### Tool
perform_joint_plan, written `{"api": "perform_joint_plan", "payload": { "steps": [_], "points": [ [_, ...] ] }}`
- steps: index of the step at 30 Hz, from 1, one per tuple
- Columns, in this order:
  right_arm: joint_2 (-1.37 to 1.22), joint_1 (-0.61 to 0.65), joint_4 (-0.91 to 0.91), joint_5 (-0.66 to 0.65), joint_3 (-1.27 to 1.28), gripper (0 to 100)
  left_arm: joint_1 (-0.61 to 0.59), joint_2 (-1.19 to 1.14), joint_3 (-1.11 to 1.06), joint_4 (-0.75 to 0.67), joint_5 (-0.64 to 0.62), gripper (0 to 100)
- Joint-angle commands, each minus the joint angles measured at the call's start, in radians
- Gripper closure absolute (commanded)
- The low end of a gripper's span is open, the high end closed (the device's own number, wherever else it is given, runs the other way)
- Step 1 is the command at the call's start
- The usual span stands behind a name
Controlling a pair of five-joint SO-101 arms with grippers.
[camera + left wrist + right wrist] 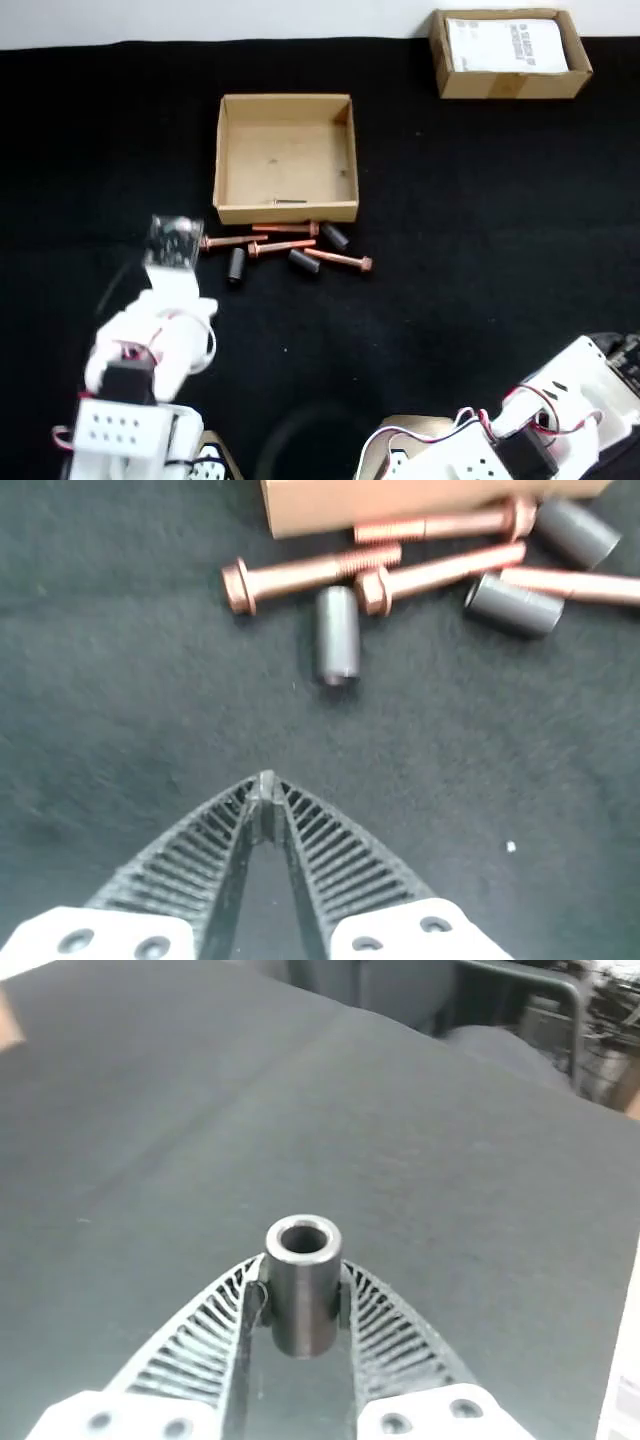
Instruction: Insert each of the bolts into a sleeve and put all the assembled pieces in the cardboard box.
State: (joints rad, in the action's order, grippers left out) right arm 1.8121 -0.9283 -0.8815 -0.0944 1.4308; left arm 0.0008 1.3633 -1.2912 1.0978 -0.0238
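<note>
Several copper bolts (338,259) and three dark sleeves (236,264) lie loose just in front of the open cardboard box (286,210). My left gripper (265,785) is shut and holds nothing. It hovers over the black cloth a short way from the nearest sleeve (337,633) and the bolts (310,573); in the high view this gripper (175,240) sits at the left end of the pile. My right gripper (300,1268) is shut on a dark sleeve (302,1300), whose open bore faces the camera. That arm (570,395) stays at the table's near right corner.
A second cardboard box (510,82) with a white sheet inside stands at the far right. Black cloth (480,230) covers the table between the pile and the right arm. Inside the open box lies one small dark item (290,201).
</note>
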Motion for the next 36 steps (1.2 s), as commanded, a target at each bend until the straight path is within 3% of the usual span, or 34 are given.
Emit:
{"api": "perform_joint_plan", "payload": {
  "steps": [1, 8, 15, 22, 30, 36],
  "points": [
    [0.013, -0.047, 0.107, -0.011, 0.053, 99.1, 0.058, -0.371, 0.338, 0.081, 0.005, 99],
    [0.013, -0.068, 0.242, -0.011, 0.17, 99.1, 0.328, -0.929, 0.849, 0.348, 0.049, 99],
    [0.013, -0.104, 0.45, -0.014, 0.297, 99.1, 0.455, -1.334, 1.221, 0.364, 0.529, 99],
    [0.013, -0.104, 0.588, -0.014, 0.363, 99.1, 0.501, -1.673, 1.46, 0.365, 0.786, 99],
    [0.012, -0.096, 0.59, -0.014, 0.366, 99.1, 0.536, -2.046, 1.853, 0.479, 0.821, 86],
    [0.013, -0.096, 0.59, -0.015, 0.361, 99.1, 0.529, -2.239, 2.147, 0.554, 0.822, 85]
  ]
}}
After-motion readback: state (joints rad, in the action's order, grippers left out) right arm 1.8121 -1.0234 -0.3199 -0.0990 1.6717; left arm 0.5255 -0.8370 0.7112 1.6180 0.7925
